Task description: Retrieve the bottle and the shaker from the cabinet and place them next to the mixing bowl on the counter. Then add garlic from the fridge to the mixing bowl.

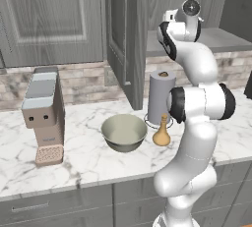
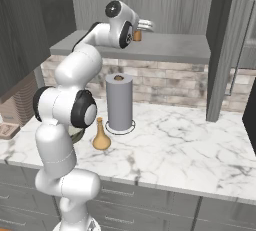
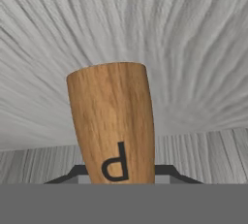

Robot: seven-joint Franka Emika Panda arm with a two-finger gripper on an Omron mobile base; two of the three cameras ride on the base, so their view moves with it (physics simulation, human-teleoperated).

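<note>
A wooden shaker (image 3: 112, 121) marked with a dark letter stands upright on the cabinet shelf (image 2: 165, 47). My gripper (image 3: 118, 172) is shut on its upper part, one dark fingertip (image 3: 72, 172) pressed against each side. From the right base view the shaker (image 2: 136, 36) sits just under my outstretched hand, with the gripper (image 2: 145, 25) inside the cabinet. A tan, flask-shaped bottle (image 1: 161, 131) stands on the counter just right of the grey-green mixing bowl (image 1: 124, 131). That bottle (image 2: 101, 136) also stands in front of the paper towel roll.
The cabinet door (image 1: 125, 39) hangs open to the left of my arm. A grey paper towel roll (image 1: 161, 96) stands behind the bottle. A coffee machine (image 1: 44, 115) sits at the counter's left. The marble counter (image 2: 175, 140) stretches to the right.
</note>
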